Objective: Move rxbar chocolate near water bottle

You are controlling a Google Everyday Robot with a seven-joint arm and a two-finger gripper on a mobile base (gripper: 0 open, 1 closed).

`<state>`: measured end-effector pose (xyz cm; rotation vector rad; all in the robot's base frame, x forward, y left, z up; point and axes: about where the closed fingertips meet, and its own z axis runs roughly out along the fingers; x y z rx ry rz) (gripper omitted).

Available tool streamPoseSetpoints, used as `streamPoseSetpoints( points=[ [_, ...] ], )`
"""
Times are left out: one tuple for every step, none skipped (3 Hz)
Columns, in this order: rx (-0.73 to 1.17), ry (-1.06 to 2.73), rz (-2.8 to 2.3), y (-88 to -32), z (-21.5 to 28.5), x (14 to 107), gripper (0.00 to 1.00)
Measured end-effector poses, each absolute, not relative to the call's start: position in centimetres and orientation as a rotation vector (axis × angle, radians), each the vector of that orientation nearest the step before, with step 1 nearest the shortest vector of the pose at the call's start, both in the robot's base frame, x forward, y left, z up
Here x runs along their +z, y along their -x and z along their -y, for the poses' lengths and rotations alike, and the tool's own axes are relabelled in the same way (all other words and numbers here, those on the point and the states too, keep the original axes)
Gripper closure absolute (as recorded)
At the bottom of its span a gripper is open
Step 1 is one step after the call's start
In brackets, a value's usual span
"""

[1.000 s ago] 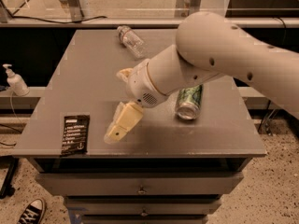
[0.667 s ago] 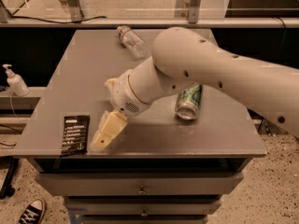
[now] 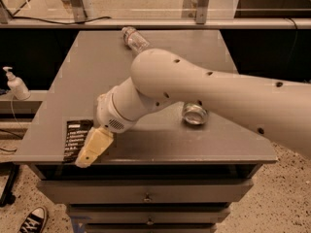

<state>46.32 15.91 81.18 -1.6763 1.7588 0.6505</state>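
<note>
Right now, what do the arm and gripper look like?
The arm is thick, smooth and white, built of rounded tube segments dotted with small dark round holes. Its wrist end carries a patch of fine perforations. The gripper, at the table's front left edge by the bar, is pale cream and tapers to a blunt tip. No cables or lettering show.

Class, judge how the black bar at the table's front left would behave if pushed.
Flat and thin, the rxbar chocolate probably slides rather than rolls. Lying flush on the table, it may resist pinching. The gripper hangs over one long edge.
</note>
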Motion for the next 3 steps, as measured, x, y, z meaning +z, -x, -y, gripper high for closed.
streamPoseSetpoints(
  points=[
    [0.654, 1.65, -1.769, -45.0, -16.4, 82.1, 0.18],
    [0.644, 1.621, -1.772, -43.9, -16.1, 83.5, 0.41],
    [0.651, 1.597, -1.778, -43.0, -15.9, 84.0, 0.64]
  ],
)
